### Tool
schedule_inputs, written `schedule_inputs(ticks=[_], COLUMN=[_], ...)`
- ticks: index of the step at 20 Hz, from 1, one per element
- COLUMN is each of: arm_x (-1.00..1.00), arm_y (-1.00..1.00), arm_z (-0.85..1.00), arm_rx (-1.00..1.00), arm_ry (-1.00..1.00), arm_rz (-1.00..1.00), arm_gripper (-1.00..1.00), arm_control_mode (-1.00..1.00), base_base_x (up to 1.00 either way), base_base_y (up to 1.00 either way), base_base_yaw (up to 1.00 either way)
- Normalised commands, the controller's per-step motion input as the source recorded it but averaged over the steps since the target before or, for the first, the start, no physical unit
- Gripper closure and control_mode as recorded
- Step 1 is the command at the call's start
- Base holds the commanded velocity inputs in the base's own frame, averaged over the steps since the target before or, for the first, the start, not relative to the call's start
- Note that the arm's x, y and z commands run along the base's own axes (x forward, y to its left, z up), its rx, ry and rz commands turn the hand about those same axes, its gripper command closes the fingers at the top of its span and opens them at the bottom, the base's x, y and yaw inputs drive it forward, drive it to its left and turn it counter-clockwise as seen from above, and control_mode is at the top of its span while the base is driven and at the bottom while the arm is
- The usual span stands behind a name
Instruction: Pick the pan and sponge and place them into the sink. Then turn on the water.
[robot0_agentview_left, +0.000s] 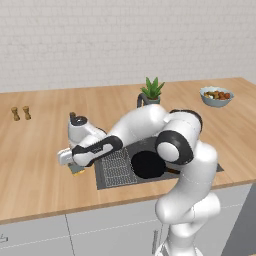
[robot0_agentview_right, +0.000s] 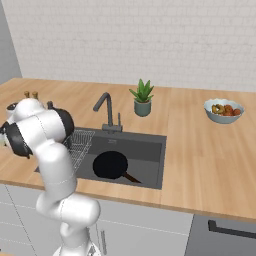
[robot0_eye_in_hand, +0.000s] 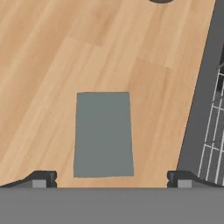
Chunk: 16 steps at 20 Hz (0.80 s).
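I've got the gripper (robot0_eye_in_hand: 108, 178) hanging straight over the sponge (robot0_eye_in_hand: 103, 134), jaws spread wide, one tip off each side of it; nothing between them, no contact that I can see; sponge lies flat on the wooden counter (robot0_eye_in_hand: 52, 65), grey-green face up, just beside the sink (robot0_eye_in_hand: 199, 109) rim, with the wire rack (robot0_eye_in_hand: 214, 131) showing past that rim; from the left base view the hand sits low over the counter at the sink's left edge, a sliver of the sponge (robot0_agentview_left: 76, 170) peeking out under it; I can't tell the gap between tips and sponge from that angle; pan (robot0_agentview_right: 110, 165) is in the sink (robot0_agentview_right: 150, 142), flat on the basin floor, handle pointing toward the front right corner; faucet (robot0_agentview_right: 106, 110) stands behind the basin, no water running that I can see; potted plant (robot0_agentview_right: 142, 98) just right of the faucet, fruit bowl (robot0_agentview_right: 224, 110) well off to the right on the counter.
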Motion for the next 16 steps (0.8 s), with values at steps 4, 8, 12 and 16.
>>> schedule_inputs(ticks=[4, 8, 12, 16], arm_x=[0.02, 0.0, 0.03, 0.05], arm_y=[0.08, 0.12, 0.01, 0.0], arm_z=[-0.14, -0.16, -0.26, -0.2], arm_rx=[0.0, 0.0, 0.0, 0.0], arm_ry=[0.0, 0.0, 0.0, 0.0], arm_rz=[0.0, 0.0, 0.0, 0.0], arm_gripper=[-1.0, -1.0, -1.0, -1.0], arm_control_mode=[-1.0, -1.0, -1.0, -1.0], base_base_x=[0.0, 0.0, 0.0, 0.0], base_base_y=[0.0, 0.0, 0.0, 0.0], base_base_yaw=[0.0, 0.0, 0.0, 0.0])
